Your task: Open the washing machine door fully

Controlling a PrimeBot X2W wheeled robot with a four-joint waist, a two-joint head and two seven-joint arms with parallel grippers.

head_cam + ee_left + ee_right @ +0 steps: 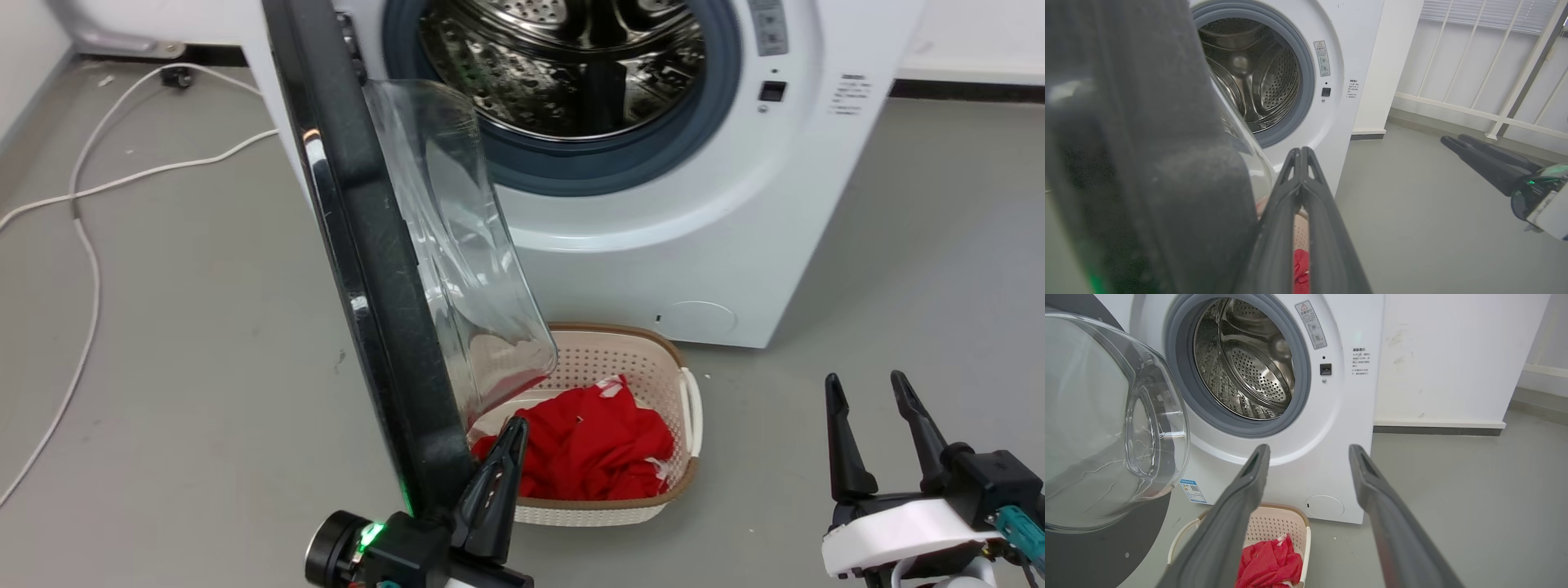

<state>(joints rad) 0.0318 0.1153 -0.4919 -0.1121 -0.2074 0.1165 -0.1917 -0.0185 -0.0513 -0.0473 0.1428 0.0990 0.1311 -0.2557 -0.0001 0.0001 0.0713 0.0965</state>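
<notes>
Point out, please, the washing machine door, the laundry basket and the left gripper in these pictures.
washing machine door (367, 269), head view, on its glossy black rim.
laundry basket (620, 359), head view, on its perforated back wall.
left gripper (1300, 153), left wrist view, between its closed fingertips.

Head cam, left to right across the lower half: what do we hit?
White cable → washing machine door → laundry basket → right gripper.
</notes>
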